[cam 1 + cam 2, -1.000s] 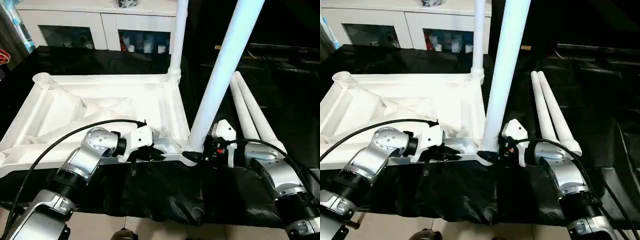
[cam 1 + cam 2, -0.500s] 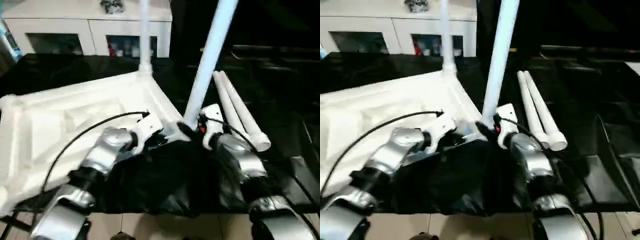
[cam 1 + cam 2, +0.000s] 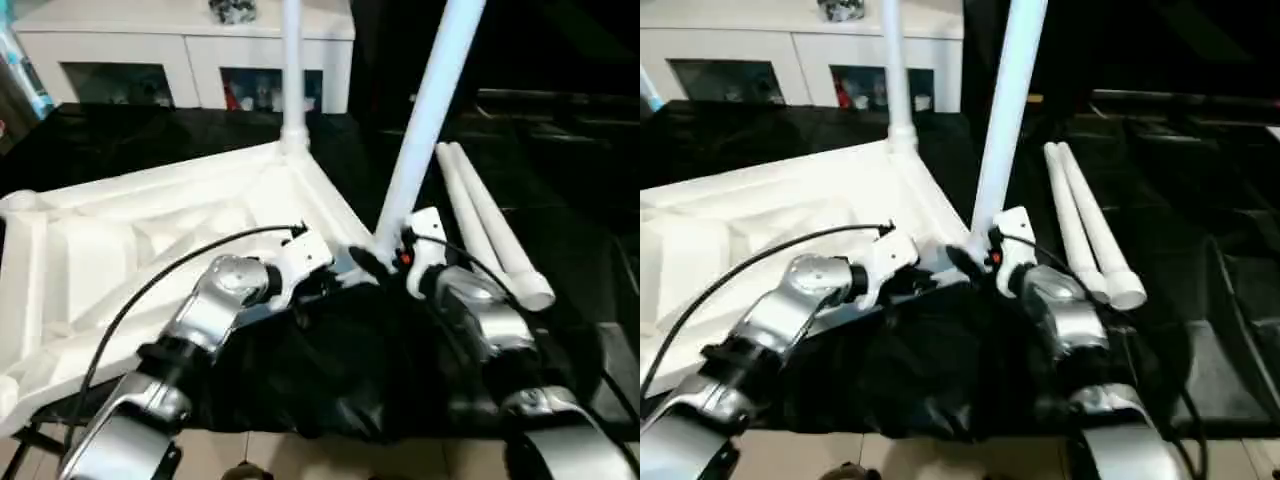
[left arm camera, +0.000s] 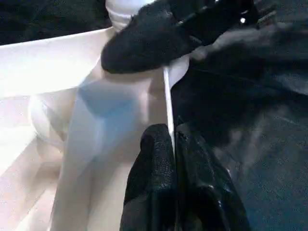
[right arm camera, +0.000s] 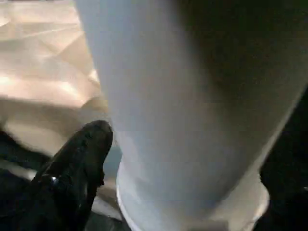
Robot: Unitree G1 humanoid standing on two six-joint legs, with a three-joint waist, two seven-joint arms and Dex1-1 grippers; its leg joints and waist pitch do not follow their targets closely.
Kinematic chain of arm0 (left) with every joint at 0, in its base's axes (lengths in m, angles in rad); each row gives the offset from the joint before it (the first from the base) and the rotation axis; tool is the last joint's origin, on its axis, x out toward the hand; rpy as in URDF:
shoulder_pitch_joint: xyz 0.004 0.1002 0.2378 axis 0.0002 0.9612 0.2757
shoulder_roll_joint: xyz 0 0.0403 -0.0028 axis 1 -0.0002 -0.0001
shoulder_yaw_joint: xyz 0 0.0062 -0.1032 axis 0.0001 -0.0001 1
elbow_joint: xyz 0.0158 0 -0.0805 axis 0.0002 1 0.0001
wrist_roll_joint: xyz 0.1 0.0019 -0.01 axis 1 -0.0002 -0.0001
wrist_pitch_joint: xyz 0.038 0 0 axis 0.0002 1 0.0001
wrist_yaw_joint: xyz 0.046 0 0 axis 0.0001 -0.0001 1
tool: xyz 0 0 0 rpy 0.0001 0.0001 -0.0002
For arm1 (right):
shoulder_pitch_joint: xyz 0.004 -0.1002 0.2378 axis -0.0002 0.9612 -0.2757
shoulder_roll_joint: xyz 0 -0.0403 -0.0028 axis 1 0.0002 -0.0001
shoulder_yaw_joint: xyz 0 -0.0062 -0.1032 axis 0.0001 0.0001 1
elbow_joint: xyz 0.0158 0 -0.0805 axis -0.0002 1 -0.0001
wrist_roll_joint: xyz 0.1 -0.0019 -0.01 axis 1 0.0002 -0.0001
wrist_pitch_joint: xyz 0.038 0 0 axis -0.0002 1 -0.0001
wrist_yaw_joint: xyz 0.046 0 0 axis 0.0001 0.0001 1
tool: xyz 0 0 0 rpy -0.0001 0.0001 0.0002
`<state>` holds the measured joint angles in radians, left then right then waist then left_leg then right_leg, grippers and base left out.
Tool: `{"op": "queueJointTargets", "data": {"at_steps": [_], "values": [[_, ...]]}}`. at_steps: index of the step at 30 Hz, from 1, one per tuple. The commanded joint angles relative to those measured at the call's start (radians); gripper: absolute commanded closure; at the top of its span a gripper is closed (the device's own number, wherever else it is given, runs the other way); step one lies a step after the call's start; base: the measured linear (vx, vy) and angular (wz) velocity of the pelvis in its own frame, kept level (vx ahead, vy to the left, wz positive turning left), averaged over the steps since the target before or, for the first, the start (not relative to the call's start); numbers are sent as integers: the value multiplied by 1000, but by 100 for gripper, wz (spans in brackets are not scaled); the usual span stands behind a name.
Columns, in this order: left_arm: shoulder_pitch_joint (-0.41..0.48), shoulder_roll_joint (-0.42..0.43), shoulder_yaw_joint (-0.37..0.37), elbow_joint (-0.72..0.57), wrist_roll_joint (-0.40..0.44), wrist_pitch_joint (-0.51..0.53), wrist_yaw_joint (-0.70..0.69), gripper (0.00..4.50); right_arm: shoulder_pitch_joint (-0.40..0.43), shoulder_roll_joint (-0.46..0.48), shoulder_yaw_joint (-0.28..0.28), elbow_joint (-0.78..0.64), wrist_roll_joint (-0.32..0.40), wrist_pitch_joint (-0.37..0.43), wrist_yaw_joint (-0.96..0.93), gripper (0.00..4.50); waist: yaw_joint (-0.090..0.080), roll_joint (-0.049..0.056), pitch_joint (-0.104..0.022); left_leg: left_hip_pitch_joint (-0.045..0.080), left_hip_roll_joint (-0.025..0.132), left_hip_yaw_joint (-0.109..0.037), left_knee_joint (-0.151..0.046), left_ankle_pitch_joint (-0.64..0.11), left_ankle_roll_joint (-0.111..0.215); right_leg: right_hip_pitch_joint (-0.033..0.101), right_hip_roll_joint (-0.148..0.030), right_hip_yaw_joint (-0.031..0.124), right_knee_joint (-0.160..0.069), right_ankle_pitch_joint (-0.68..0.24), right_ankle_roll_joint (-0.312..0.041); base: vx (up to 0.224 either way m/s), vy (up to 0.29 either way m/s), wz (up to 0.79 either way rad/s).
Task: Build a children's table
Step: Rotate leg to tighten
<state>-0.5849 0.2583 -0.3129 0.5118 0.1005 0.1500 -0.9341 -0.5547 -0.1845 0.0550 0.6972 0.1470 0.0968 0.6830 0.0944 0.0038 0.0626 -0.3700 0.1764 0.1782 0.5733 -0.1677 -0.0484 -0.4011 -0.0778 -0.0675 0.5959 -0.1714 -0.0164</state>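
Note:
The children's table lies upside down: its white top (image 3: 150,240) faces me with ribs and raised rim showing. One leg (image 3: 291,70) stands in the far corner socket. Another leg (image 3: 430,110) stands tilted in the near right corner socket. Two loose legs (image 3: 490,230) lie side by side on the black cloth to the right. My left gripper (image 3: 322,288) is shut on the thin rim (image 4: 167,96) of the top beside the near corner. My right gripper (image 3: 378,258) is open, its jaws astride the base of the near leg (image 5: 192,96), one finger (image 5: 82,163) beside it.
A black cloth (image 3: 330,380) covers the work surface and bunches up under my forearms at the front edge. A white cabinet with glass doors (image 3: 190,60) stands behind the table. A black cable (image 3: 150,290) arcs over my left forearm.
The camera has moved. The table top now lies turned against the cabinet, its far leg farther left. Both grippers stay at the near corner, and the right jaws look wider.

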Motion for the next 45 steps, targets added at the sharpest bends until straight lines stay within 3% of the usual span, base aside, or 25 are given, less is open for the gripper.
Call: {"op": "queueJointTargets", "data": {"at_steps": [1, 5, 11, 13, 27, 31, 33, 35, 37, 39, 45], "values": [[13, -9, -41, -58, -55, -62, -90, 450, 32, -27, 51, -45, -4, 11, 102, 40, 4, -2, -72, 9, 55, -15, -61, -187, 57, 51, -74, 48, -58, -122, -233, 66, -7, 3], [20, 10, -38, -66, -69, -71, -126, 450, 62, -74, 62, -102, 15, 21, 196, 40, 12, -1, -71, 9, 55, -12, -57, -173, 78, 52, -73, 46, -56, -89, -252, 0, 0, 0], [28, 48, -32, -83, -100, -72, -219, 450, 116, -161, 98, -209, 52, 54, 377, 40, 22, -1, -63, 14, 59, -12, -65, -255, 54, 46, -75, 47, -73, -248, -222, 0, 0, 0], [33, 64, -32, -92, -111, -71, -261, 450, 130, -184, 111, -243, 62, 70, 424, 65, 23, -1, -63, 13, 59, -15, -67, -264, 45, 47, -76, 47, -74, -275, -212, 0, 0, 0], [21, 98, -34, -67, -108, -91, -329, 450, 164, -221, 148, -311, 52, 113, 485, 165, 24, 1, -64, 10, 60, -15, -65, -232, 49, 46, -75, 46, -67, -214, -229, 0, 0, 0], [17, 80, -26, -61, -105, -82, -299, 450, 162, -202, 140, -298, 43, 109, 442, 167, 24, -1, -63, 11, 59, -15, -66, -242, 43, 46, -77, 47, -70, -248, -219, 0, 0, 0], [1, 55, -16, -40, -90, -60, -237, 450, 134, -158, 110, -235, 16, 100, 314, 168, 22, -2, -62, 11, 59, -15, -66, -249, 38, 42, -78, 48, -73, -265, -215, 0, 0, 0], [-21, 24, -3, -12, -74, -45, -164, 450, 99, -112, 76, -163, -6, 104, 178, 169, 13, -2, -60, 13, 54, -19, -69, -270, 12, 42, -80, 46, -78, -324, -207, 0, 0, 0], [-38, -1, 6, 3, -63, -21, -110, 450, 74, -78, 49, -116, -7, 115, 93, 170, 6, -2, -59, 13, 53, -21, -71, -288, -2, 42, -80, 46, -84, -378, -181, 0, 0, 0], [-67, -48, 14, 25, -43, 24, -17, 450, 35, -18, 11, -53, 4, 127, -21, 170, -1, 0, -56, 18, 54, -21, -72, -311, -8, 36, -78, 46, -87, -384, -184, 0, 0, 0], [-107, -132, 25, 71, -9, 64, 140, 450, -27, 56, -12, 52, -20, 65, -179, 170, -5, 1, -63, 13, 50, -18, -68, -268, 4, 41, -77, 47, -83, -307, -194, 0, 0, 0]]}}
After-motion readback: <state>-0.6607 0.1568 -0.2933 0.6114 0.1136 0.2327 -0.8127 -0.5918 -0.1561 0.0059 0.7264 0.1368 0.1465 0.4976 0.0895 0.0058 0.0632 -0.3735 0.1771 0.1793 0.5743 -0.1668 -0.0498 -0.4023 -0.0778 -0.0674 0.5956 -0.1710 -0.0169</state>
